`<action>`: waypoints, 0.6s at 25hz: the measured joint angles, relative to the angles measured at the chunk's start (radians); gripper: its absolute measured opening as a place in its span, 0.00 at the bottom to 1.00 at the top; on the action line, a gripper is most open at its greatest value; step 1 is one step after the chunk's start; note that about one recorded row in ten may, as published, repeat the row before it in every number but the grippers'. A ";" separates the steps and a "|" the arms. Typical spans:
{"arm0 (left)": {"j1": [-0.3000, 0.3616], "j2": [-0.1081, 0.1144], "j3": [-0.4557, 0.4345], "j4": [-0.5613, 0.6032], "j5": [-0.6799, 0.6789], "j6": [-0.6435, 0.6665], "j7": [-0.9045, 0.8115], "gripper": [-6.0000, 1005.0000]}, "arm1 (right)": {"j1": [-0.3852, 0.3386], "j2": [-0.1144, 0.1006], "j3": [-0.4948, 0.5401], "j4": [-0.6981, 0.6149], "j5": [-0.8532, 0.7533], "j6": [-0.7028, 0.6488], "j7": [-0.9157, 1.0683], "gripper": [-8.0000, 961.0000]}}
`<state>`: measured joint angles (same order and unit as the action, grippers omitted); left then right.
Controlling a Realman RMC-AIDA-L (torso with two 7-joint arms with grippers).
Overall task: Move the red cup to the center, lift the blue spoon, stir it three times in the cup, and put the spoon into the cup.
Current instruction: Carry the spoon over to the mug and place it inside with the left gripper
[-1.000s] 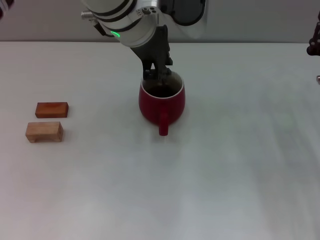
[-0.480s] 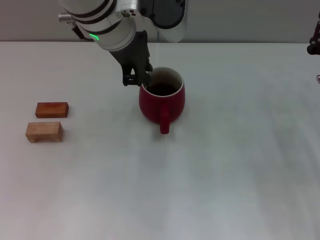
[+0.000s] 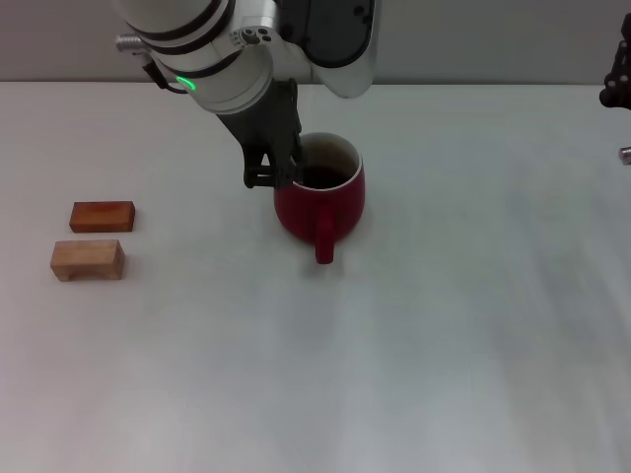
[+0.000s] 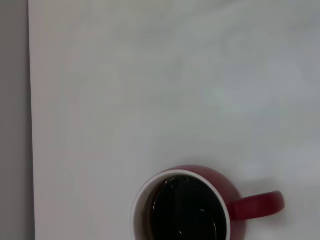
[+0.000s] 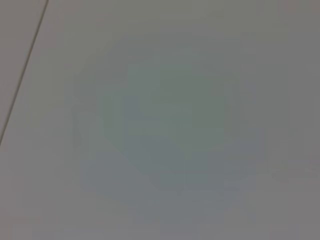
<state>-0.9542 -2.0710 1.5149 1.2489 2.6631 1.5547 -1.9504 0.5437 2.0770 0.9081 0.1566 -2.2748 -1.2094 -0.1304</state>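
While the red cup [image 3: 319, 197] stands upright near the middle of the white table [image 3: 444, 325], handle toward the robot, the blue spoon cannot be made out in any view; the cup's inside is dark, and whether the spoon lies in it is impossible to tell. Judging by that, the cup's move to the center looks done, but stirring and dropping the spoon cannot be confirmed. The left gripper [image 3: 268, 169] hangs just beside the cup's rim on the left, and its jaws are nearly closed. Only a sliver of the right gripper [image 3: 618, 84] shows at the far right edge, jaws unreadable. Two wooden blocks [image 3: 94, 239] sit close together on the left. No writing or brand is legible anywhere.
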 joint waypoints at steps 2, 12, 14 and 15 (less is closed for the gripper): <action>-0.004 -0.001 0.005 0.001 -0.021 0.000 0.003 0.15 | -0.001 0.000 0.000 0.000 0.000 0.000 0.000 0.01; -0.017 -0.005 0.038 -0.005 -0.085 -0.040 0.017 0.15 | -0.011 0.000 0.000 0.000 0.000 0.000 0.000 0.01; -0.012 -0.006 0.064 -0.009 -0.091 -0.083 0.017 0.15 | -0.013 0.000 0.000 0.000 0.000 -0.001 0.000 0.01; -0.010 -0.006 0.073 -0.012 -0.092 -0.098 0.017 0.15 | -0.014 0.000 0.000 0.000 0.000 -0.004 0.000 0.01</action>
<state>-0.9643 -2.0772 1.5875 1.2373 2.5714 1.4572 -1.9330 0.5297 2.0769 0.9081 0.1564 -2.2748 -1.2136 -0.1304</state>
